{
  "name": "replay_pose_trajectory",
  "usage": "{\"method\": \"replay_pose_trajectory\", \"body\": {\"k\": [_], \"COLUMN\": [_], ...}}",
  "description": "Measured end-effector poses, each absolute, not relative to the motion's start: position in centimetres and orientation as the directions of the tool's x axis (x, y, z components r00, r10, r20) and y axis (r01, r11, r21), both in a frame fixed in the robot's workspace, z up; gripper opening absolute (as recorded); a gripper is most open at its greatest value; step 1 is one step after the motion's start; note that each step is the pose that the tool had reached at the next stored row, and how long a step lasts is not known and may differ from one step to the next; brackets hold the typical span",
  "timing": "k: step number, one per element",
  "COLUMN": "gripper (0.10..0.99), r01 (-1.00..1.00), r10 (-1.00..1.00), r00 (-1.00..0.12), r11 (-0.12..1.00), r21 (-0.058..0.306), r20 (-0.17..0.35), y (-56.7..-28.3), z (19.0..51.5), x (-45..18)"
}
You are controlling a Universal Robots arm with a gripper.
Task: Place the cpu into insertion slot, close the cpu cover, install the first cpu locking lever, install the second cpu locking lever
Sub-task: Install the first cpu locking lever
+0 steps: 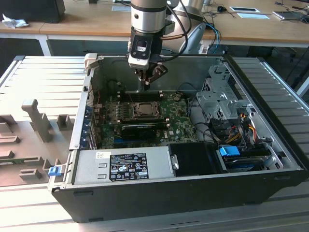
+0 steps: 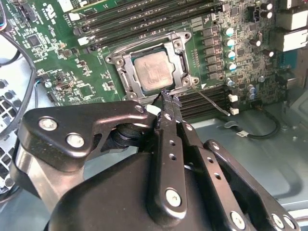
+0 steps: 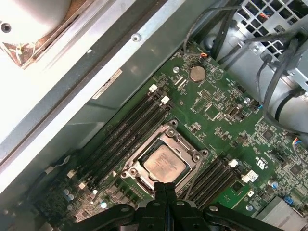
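Note:
The cpu lies flat in the socket on the green motherboard, seen in both wrist views. The silver cpu cover is folded down around it, its window framing the chip. A thin wire locking lever sticks out from the socket's corner over the memory slots. My gripper is shut with its fingers pressed together and nothing between them. Its tips hover in the air above the socket area. In the exterior view the gripper hangs inside the open case, just above the socket.
Memory slots flank the socket. A long black card lies in front of it, then the grey power supply. A metal drive cage and cable bundles fill the exterior view's right. The case's back wall is close behind the gripper.

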State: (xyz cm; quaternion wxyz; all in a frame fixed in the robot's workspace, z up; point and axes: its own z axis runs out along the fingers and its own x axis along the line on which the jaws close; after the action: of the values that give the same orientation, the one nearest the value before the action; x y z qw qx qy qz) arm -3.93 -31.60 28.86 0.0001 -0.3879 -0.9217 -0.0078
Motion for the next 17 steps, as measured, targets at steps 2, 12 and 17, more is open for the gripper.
{"method": "replay_pose_trajectory", "body": {"k": [2,12,17], "gripper": [0.106,0.106,0.106], "r01": [0.707,0.615,0.575], "r10": [0.707,0.615,0.575], "r00": [-0.708,-0.788,-0.818], "r11": [0.707,0.788,0.818], "r21": [0.014,0.014,0.014], "r20": [0.006,0.006,0.006], "y": [-31.6,-31.6,-31.6], "z": [28.86,28.86,28.86], "x": [-3.93,-3.93,-3.94]}}
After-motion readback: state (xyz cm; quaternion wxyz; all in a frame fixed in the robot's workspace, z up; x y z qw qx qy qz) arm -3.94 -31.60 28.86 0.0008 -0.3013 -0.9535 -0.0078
